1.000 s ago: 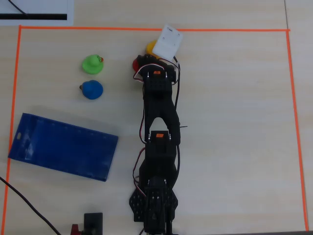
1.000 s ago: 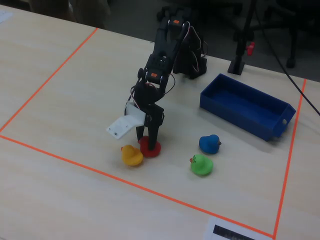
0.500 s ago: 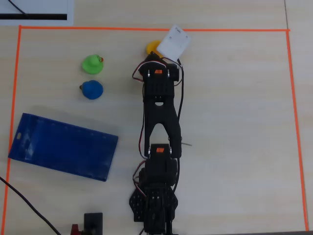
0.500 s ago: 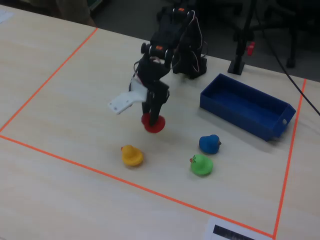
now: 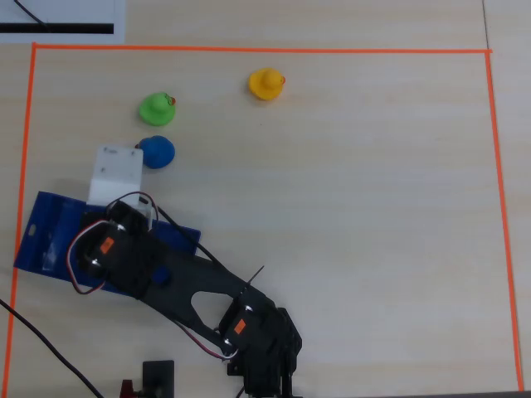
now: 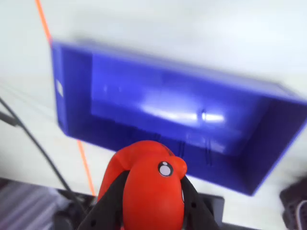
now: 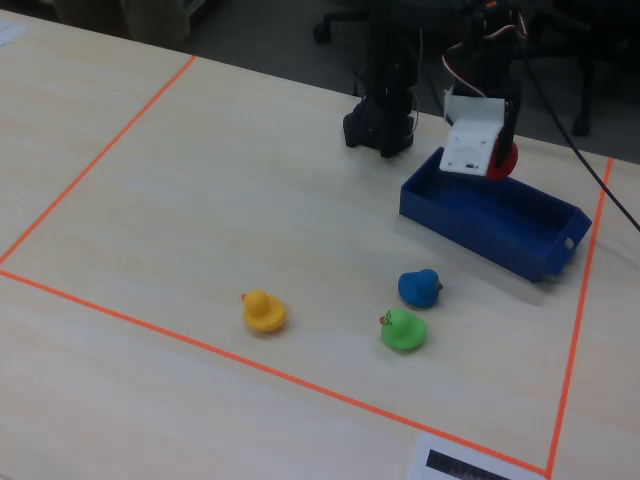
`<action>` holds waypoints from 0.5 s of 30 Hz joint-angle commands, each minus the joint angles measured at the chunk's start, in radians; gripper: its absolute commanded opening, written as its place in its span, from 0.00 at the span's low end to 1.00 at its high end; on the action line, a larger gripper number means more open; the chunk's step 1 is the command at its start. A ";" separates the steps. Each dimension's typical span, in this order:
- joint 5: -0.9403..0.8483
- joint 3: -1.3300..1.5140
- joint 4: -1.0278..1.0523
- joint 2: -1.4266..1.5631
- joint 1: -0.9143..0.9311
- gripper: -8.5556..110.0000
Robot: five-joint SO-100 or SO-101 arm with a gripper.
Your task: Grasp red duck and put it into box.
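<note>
The red duck [image 6: 148, 187] was a smooth, glossy toy with a round head, a white-ringed eye and a stubby bill, and it sat pinched between the two black fingers [image 6: 109, 201] of the gripper [image 6: 149, 211], which were clenched against its sides. In the wrist view it hung above the near wall of the blue box [image 6: 72, 96], whose open inside showed a bright glare. From the fixed view, going left to right, the yellow duck [image 7: 264, 311] stood alone on the pale wooden table [image 7: 200, 180], then the green duck [image 7: 403, 330] and the blue duck [image 7: 419, 287] close together, then the box [image 7: 520, 250] with the red duck [image 7: 506, 160] held in the air over its far end, just a sliver of red beside the white gripper housing [image 7: 468, 140]. Orange tape [image 7: 100, 160] framed the working area.
</note>
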 commanded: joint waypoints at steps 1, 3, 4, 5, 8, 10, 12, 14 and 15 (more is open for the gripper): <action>0.026 0.046 -0.080 -0.017 -0.008 0.07; 0.032 0.103 -0.140 -0.026 -0.002 0.07; 0.032 0.138 -0.170 -0.028 0.000 0.07; 0.031 0.172 -0.199 -0.028 0.003 0.07; 0.002 0.249 -0.262 -0.028 0.023 0.14; -0.031 0.273 -0.270 -0.017 0.051 0.20; -0.072 0.284 -0.256 0.006 0.081 0.28; -0.115 0.275 -0.227 0.035 0.121 0.32; -0.133 0.259 -0.209 0.051 0.149 0.32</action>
